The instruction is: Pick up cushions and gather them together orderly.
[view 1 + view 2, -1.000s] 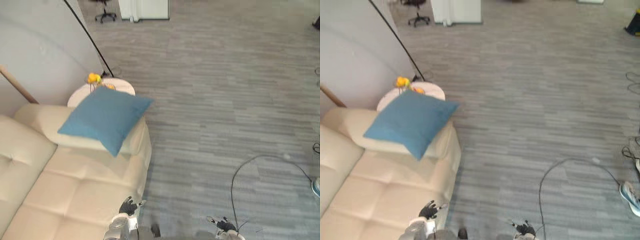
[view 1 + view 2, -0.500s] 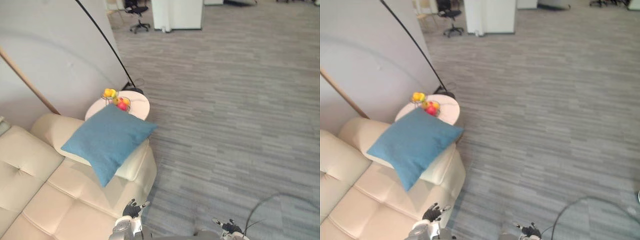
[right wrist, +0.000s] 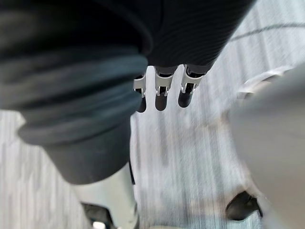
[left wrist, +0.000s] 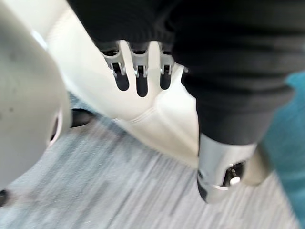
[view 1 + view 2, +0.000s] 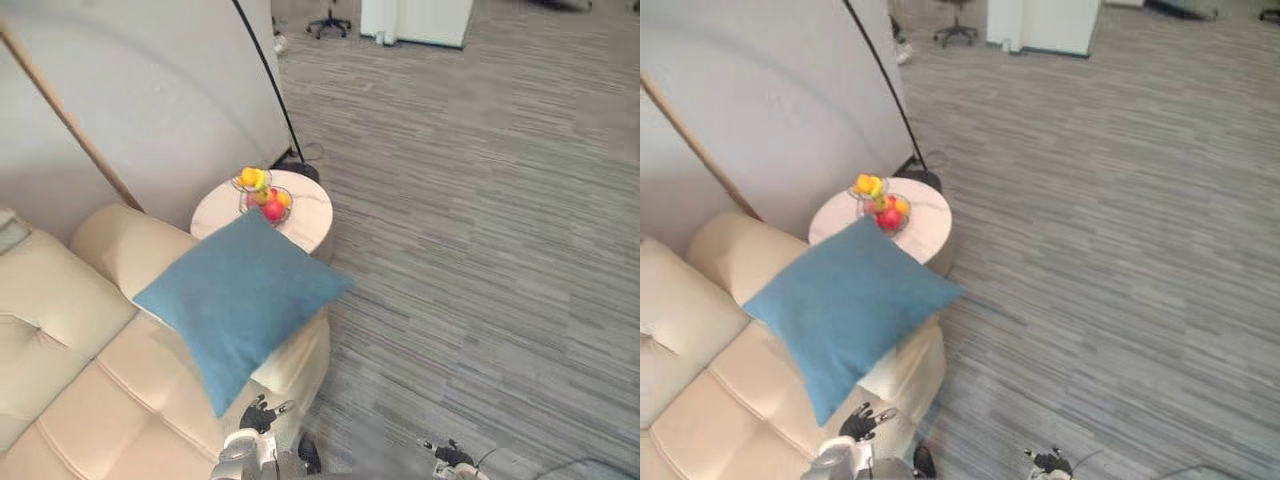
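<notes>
At the bottom edge of the head views, our left hand [image 5: 258, 414] hangs at the front corner of the cream sofa [image 5: 90, 400]. Its fingers [image 4: 137, 78] are straight and slightly apart, its thumb is off to one side, and it grips nothing. Our right hand [image 5: 447, 455] hangs over the grey carpet [image 5: 480, 250], its fingers [image 3: 161, 93] just as loose and empty.

Just ahead of us, the blue cushion [image 5: 240, 300] lies across the sofa's padded arm and is the one cushion we can see. It sits cornerwise to us, one diagonal running from its near corner away toward the side table, the other running across the sofa arm. The near corner points down at our left hand and ends just beside it, slightly to its left. Our right hand is well apart from the cushion, so we judge the left the natural one to reach forward and take that corner or the edge next to it.

Beyond the cushion's far corner, and partly hidden by it, stands a round white table [image 5: 310, 215]. A small bowl [image 5: 266, 201] on it holds yellow, orange and red fruit. Behind the table, a black lamp pole [image 5: 268, 75] leans along the pale wall, and a wooden pole [image 5: 70, 120] slants beside the sofa. At the far end of the room stand an office chair [image 5: 330, 20] and a white cabinet [image 5: 420, 18]
</notes>
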{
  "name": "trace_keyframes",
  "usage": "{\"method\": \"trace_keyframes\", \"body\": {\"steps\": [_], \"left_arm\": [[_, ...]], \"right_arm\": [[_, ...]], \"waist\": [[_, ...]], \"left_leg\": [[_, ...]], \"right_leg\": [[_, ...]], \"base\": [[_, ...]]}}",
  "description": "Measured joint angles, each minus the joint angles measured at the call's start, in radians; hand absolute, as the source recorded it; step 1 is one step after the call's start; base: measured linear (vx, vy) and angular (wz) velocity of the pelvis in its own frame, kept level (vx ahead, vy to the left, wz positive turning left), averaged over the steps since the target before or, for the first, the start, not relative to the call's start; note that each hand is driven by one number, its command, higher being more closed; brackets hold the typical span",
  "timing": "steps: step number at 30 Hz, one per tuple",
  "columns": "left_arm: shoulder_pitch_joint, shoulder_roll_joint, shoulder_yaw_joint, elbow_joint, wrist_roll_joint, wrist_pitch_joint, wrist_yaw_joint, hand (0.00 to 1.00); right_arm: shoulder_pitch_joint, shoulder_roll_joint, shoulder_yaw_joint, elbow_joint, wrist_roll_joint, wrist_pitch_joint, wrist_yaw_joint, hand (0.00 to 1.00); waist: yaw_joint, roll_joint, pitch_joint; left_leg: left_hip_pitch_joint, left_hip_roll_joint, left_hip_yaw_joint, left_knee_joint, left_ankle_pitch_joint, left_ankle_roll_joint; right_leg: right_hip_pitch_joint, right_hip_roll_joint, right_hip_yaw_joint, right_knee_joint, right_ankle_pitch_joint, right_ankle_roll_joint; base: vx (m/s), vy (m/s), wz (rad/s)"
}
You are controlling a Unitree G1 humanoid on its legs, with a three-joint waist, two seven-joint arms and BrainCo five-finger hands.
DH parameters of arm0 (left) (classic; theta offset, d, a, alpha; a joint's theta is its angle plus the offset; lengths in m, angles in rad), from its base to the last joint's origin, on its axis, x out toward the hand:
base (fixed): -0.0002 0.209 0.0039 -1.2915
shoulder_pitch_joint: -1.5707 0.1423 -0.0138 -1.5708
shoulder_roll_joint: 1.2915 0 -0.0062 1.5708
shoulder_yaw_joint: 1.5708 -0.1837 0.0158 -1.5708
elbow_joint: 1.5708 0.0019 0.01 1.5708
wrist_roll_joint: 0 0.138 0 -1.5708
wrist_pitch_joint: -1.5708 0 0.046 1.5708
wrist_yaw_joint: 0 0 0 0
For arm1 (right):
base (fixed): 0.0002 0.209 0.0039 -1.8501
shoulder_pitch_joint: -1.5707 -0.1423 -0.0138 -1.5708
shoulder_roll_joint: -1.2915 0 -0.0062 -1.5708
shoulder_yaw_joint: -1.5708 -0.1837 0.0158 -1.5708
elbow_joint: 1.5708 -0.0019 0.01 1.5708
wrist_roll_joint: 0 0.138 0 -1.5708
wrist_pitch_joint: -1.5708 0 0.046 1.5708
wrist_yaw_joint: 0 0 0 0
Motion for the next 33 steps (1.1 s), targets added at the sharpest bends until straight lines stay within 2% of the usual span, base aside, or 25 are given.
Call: {"method": "trace_keyframes", "body": {"steps": [2,3,4,5,6,7,8,9,10,12,13,14,15,17,19,20,21,22,23,24,28,33], "left_arm": [[0.007,0.006,0.000,0.002,0.000,0.002,0.002,0.00],[0.005,0.004,0.002,0.003,0.000,0.004,0.002,0.00],[-0.001,0.000,0.010,0.002,0.000,0.004,0.002,0.00],[-0.001,-0.003,0.016,0.002,0.000,0.004,0.002,0.00],[-0.005,-0.010,0.035,0.002,0.001,0.005,0.002,0.00],[-0.008,-0.012,0.040,0.002,0.002,0.005,0.003,0.00],[-0.009,-0.014,0.043,-0.001,0.003,0.005,0.003,0.00],[-0.012,-0.008,0.044,-0.002,0.009,0.004,0.003,0.00],[-0.016,-0.031,0.055,0.009,0.012,0.007,0.002,0.00],[-0.005,-0.065,0.063,0.006,0.013,0.005,0.000,0.00],[-0.003,-0.065,0.064,0.006,0.012,0.005,0.001,0.00],[0.002,-0.065,0.073,0.002,0.009,0.005,0.004,0.00],[0.003,-0.065,0.073,-0.001,0.010,0.005,0.004,0.00],[-0.004,-0.064,0.065,-0.009,0.010,0.005,0.004,0.00],[-0.009,-0.062,0.019,-0.013,0.010,0.006,0.002,0.00],[-0.010,-0.061,0.014,-0.015,0.010,0.006,0.003,0.00],[-0.012,-0.059,0.002,-0.016,0.011,0.007,0.003,0.00],[-0.010,-0.056,-0.003,-0.023,0.010,0.004,0.003,0.00],[-0.008,-0.054,-0.003,-0.023,0.010,0.002,0.004,0.00],[-0.002,-0.047,-0.008,-0.021,0.010,0.002,0.004,0.00],[0.017,0.001,-0.009,-0.004,0.012,0.003,0.005,0.00],[0.025,0.058,0.002,0.010,0.012,0.011,0.007,0.00]], "right_arm": [[0.007,-0.002,0.006,-0.018,0.000,-0.003,0.001,0.00],[0.005,-0.003,0.011,-0.021,0.001,-0.008,0.001,0.00],[0.004,-0.002,0.015,-0.019,0.002,-0.010,0.001,0.00],[0.003,-0.002,0.020,-0.019,0.003,-0.011,0.001,0.00],[0.002,-0.001,0.030,-0.017,0.004,-0.013,0.001,0.00],[0.002,0.000,0.035,-0.016,0.005,-0.014,0.001,0.00],[0.006,0.009,0.038,-0.015,0.005,-0.014,0.000,0.00],[0.013,0.026,0.036,-0.015,0.008,-0.012,0.000,0.00],[0.013,0.009,0.027,-0.016,0.016,-0.014,-0.001,0.00],[-0.002,-0.016,0.031,-0.015,0.012,-0.010,0.001,0.00],[-0.004,-0.018,0.033,-0.016,0.012,-0.010,0.001,0.00],[-0.004,-0.019,0.036,-0.018,0.012,-0.011,-0.001,0.00],[-0.003,-0.018,0.035,-0.018,0.012,-0.010,-0.001,0.00],[0.001,-0.013,0.033,-0.018,0.014,-0.009,-0.002,0.00],[0.010,-0.014,0.030,-0.019,0.022,-0.009,-0.003,0.00],[0.010,-0.013,0.028,-0.020,0.023,-0.009,-0.003,0.00],[0.011,-0.013,0.024,-0.020,0.025,-0.009,-0.003,0.00],[0.013,-0.015,0.017,-0.019,0.042,-0.005,-0.002,0.00],[0.013,-0.009,0.017,-0.019,0.043,-0.005,-0.002,0.00],[0.017,-0.005,0.017,-0.020,0.043,-0.005,-0.001,0.00],[0.041,0.014,-0.015,-0.020,0.043,-0.003,-0.001,0.00],[0.033,-0.029,-0.067,-0.023,0.042,0.007,-0.004,0.00]], "waist": [[-0.006,0.000,-0.002],[-0.010,0.004,-0.001],[-0.011,0.007,-0.002],[-0.012,0.008,-0.002],[-0.013,0.009,-0.002],[-0.014,0.008,-0.001],[-0.013,-0.002,-0.004],[-0.011,-0.037,-0.007],[-0.012,-0.006,-0.008],[-0.002,0.042,-0.022],[-0.003,0.047,-0.022],[-0.007,0.048,-0.023],[-0.007,0.047,-0.023],[-0.011,0.035,-0.015],[-0.016,0.027,-0.011],[-0.017,0.026,-0.011],[-0.016,0.023,-0.011],[-0.009,0.017,-0.011],[-0.011,0.019,-0.016],[-0.013,0.010,-0.020],[-0.015,-0.013,-0.044],[-0.015,-0.019,-0.054]], "left_leg": [[0.030,0.002,-0.035,-0.008,-0.013,0.001],[0.033,0.010,-0.078,-0.010,-0.022,0.004],[0.030,0.025,-0.128,-0.010,-0.029,-0.003],[0.028,0.032,-0.149,-0.008,-0.032,-0.008],[0.023,0.051,-0.209,0.011,-0.043,-0.024],[0.017,0.058,-0.241,0.025,-0.047,-0.032],[0.000,0.061,-0.298,0.063,-0.062,-0.063],[-0.019,0.040,-0.347,0.102,-0.084,-0.082],[-0.030,0.061,-0.392,0.137,-0.095,-0.098],[-0.037,0.093,-0.392,0.128,-0.079,-0.120],[-0.038,0.099,-0.393,0.121,-0.073,-0.125],[-0.054,0.110,-0.387,0.113,-0.046,-0.132],[-0.062,0.114,-0.382,0.115,-0.039,-0.126],[-0.078,0.135,-0.268,0.134,-0.024,-0.103],[-0.079,0.170,-0.048,0.140,-0.014,-0.079],[-0.079,0.171,-0.014,0.136,-0.014,-0.079],[-0.079,0.164,0.035,0.115,-0.013,-0.081],[-0.077,0.143,0.027,0.093,0.001,-0.081],[-0.070,0.130,0.019,0.077,0.006,-0.078],[-0.059,0.112,0.017,0.045,0.018,-0.074],[0.001,0.056,-0.005,-0.112,0.094,-0.060],[0.038,0.035,-0.033,-0.194,0.140,-0.054]], "right_leg": [[-0.042,0.008,-0.005,-0.040,-0.033,-0.013],[-0.086,0.031,0.012,-0.129,-0.042,-0.028],[-0.111,0.087,0.083,-0.223,-0.040,-0.033],[-0.117,0.114,0.120,-0.255,-0.037,-0.037],[-0.125,0.188,0.252,-0.337,-0.020,-0.046],[-0.124,0.222,0.322,-0.378,-0.001,-0.043],[-0.111,0.254,0.415,-0.462,0.050,-0.044],[-0.092,0.235,0.437,-0.522,0.135,-0.052],[-0.074,0.239,0.355,-0.493,0.111,-0.068],[-0.053,0.242,0.266,-0.485,0.071,-0.098],[-0.049,0.241,0.247,-0.481,0.066,-0.103],[-0.030,0.228,0.170,-0.485,0.055,-0.115],[-0.025,0.222,0.146,-0.488,0.054,-0.116],[0.012,0.199,0.054,-0.504,0.048,-0.127],[0.048,0.165,-0.052,-0.517,0.042,-0.133],[0.051,0.158,-0.070,-0.519,0.037,-0.128],[0.052,0.142,-0.089,-0.514,0.024,-0.116],[0.052,0.126,-0.091,-0.508,0.018,-0.107],[0.056,0.121,-0.089,-0.509,0.017,-0.103],[0.057,0.109,-0.088,-0.519,0.022,-0.095],[0.079,0.095,-0.095,-0.577,0.049,-0.071],[0.110,0.096,-0.119,-0.609,0.063,-0.064]], "base": [[0.22,-0.019,0.66],[0.28,-0.114,0.96],[0.29,-0.155,1.02],[0.28,-0.219,1.19],[0.24,-0.221,1.07],[0.31,-0.314,1.52],[0.23,-0.282,1.53],[0.27,-0.375,1.79],[0.27,-0.347,1.44],[0.26,-0.318,1.19],[0.17,-0.290,1.43],[0.10,-0.191,1.09],[0.10,-0.241,1.50],[0.02,-0.157,1.27],[-0.04,-0.066,1.37],[-0.07,0.029,1.10],[-0.08,0.075,0.70],[-0.07,0.090,0.57],[-0.06,0.118,0.28],[-0.07,0.147,0.09],[-0.01,0.090,0.10],[0.09,0.021,0.17]]}}
